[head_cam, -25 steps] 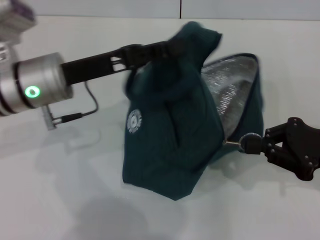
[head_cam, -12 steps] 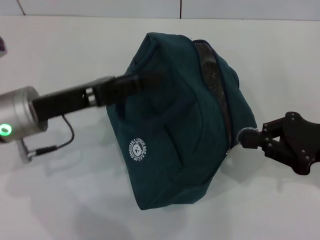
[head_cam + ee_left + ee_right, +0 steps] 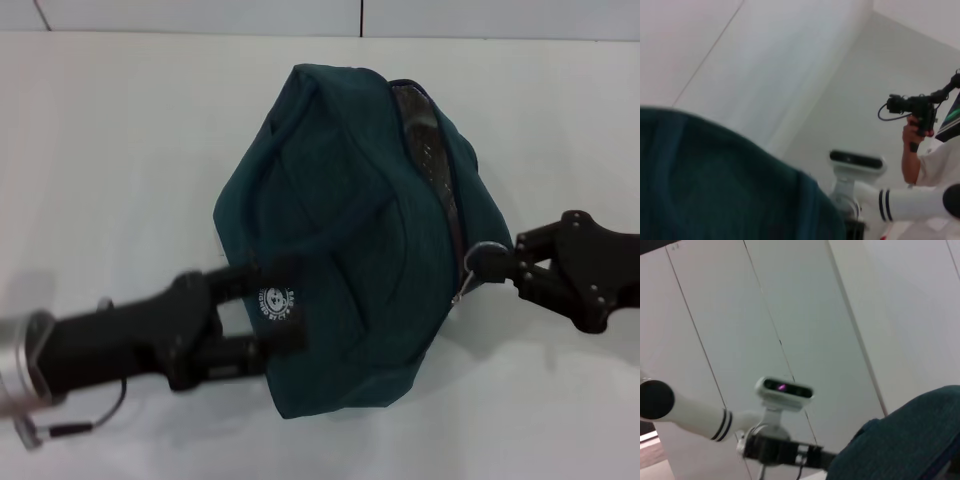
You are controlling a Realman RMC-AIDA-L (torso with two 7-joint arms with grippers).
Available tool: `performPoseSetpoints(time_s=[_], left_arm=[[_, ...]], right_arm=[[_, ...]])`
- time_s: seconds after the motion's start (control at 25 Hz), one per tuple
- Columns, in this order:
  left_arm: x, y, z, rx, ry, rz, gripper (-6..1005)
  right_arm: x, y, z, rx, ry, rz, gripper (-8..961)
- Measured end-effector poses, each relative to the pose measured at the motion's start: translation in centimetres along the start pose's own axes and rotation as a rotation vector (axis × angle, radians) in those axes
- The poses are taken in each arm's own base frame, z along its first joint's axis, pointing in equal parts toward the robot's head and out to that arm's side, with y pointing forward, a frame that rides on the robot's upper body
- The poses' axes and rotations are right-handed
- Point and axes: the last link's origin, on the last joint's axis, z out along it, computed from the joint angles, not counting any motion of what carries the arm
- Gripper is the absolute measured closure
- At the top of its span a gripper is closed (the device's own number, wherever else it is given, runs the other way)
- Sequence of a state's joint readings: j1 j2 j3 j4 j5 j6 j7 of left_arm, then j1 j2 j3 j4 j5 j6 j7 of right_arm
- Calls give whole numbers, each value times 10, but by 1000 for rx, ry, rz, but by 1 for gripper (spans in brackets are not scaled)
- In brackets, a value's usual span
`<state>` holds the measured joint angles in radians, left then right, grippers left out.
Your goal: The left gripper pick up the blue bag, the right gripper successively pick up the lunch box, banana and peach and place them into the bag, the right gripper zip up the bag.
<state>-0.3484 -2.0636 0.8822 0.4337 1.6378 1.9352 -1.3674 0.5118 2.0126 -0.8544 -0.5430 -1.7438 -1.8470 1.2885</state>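
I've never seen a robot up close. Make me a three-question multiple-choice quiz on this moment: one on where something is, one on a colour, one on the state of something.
1. Where is the right gripper?
A. At the metal ring pull on the bag's right side
B. Resting on the table behind the bag
C. Inside the bag

2. What colour is the blue bag?
A. Bright red
B. Dark teal-blue
C. Yellow

3. What state is the bag's opening in?
A. Wide open, with foil lining showing all round
B. Still mostly unzipped, its edges drawn close together
C. Torn apart

Answers:
1. A: the head view shows its black fingertips at the ring pull, beside the bag's right edge.
2. B: the fabric is dark teal-blue in the head view and both wrist views.
3. B: only a thin strip shows along the zipper line. The left gripper is at the bag's lower left.
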Motion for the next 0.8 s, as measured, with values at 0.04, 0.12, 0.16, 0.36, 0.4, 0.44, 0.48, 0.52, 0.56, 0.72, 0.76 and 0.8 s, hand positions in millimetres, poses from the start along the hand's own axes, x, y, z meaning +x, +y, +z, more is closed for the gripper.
performPoseSetpoints(time_s=[0.04,0.12,0.16,0.36,0.4,0.44,0.48,0.52,0.56,0.72,0.76,0.8], left_arm=[[-8,3,0,6,4,14,142],[-23,8,1,20,13,44,144],[-29,9,2,30,23,61,144],[-58,3,9,179,89,151,144],[-63,1,10,218,91,165,144],[-66,-1,11,245,94,174,144],[-70,-3,12,280,96,189,144],[-71,-6,13,307,100,199,144],[-73,-7,15,321,101,207,144],[-74,-9,23,320,98,222,143],[-73,-9,23,318,99,220,143],[-73,-9,23,316,99,216,143]], right_arm=[[-2,-2,2,-1,4,-6,944],[-6,-6,6,-5,8,-18,944],[-9,-8,8,-9,9,-23,944],[-20,-13,21,-45,11,-44,944],[-22,-14,24,-56,16,-50,944],[-24,-15,27,-67,18,-56,944],[-27,-16,31,-78,21,-65,944],[-27,-16,31,-78,21,-65,944],[-32,-17,39,-101,26,-77,944],[-36,-21,48,-107,38,-82,944],[-36,-23,50,-106,44,-81,943],[-36,-24,53,-103,52,-80,943]])
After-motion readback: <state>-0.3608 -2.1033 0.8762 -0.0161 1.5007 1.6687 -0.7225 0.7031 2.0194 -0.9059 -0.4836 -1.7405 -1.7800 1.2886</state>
